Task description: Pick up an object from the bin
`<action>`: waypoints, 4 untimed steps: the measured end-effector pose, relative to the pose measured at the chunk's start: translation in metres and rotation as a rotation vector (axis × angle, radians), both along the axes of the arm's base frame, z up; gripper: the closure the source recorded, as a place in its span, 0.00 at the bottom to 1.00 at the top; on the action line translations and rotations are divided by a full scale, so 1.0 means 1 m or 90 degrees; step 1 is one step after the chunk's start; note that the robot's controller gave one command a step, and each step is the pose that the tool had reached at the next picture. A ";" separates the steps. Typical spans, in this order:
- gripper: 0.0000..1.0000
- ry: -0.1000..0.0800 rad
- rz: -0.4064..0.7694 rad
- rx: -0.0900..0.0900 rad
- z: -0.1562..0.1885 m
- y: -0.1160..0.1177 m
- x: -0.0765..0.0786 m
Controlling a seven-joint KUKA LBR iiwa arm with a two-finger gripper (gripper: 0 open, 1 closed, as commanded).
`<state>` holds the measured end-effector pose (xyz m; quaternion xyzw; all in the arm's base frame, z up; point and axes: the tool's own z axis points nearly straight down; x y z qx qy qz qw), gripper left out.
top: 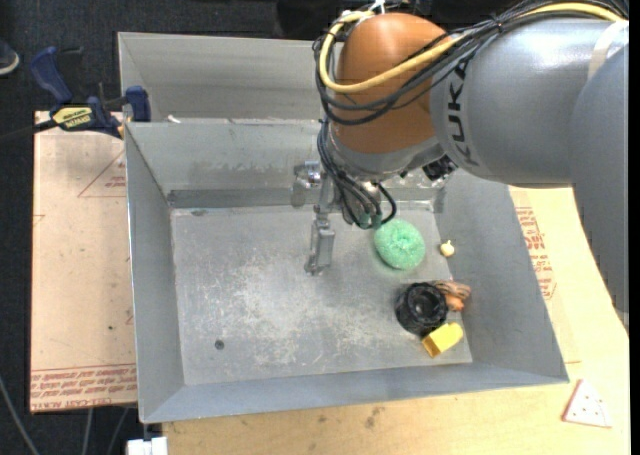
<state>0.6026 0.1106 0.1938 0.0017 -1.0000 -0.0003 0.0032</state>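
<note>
The tool (320, 255) hangs over the scuffed bin floor (250, 313) near a green ball (400, 245).

Ball (400, 245) behind ring (421, 307); block (442, 340) just before it.

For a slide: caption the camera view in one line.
The tool hangs above the bin floor, left of a green ball, black ring and yellow block.

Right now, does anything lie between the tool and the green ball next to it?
Nothing visible does. The tool hangs over the bare bin floor, and only bare floor separates it from the green ball toward the view's right. The black round object and yellow block lie off that line.
</note>
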 end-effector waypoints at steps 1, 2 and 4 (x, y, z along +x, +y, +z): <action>0.00 -0.005 -0.001 0.001 0.005 0.000 0.001; 0.00 -0.005 0.027 0.000 0.023 0.009 -0.009; 0.00 -0.009 0.030 0.000 0.094 -0.009 -0.013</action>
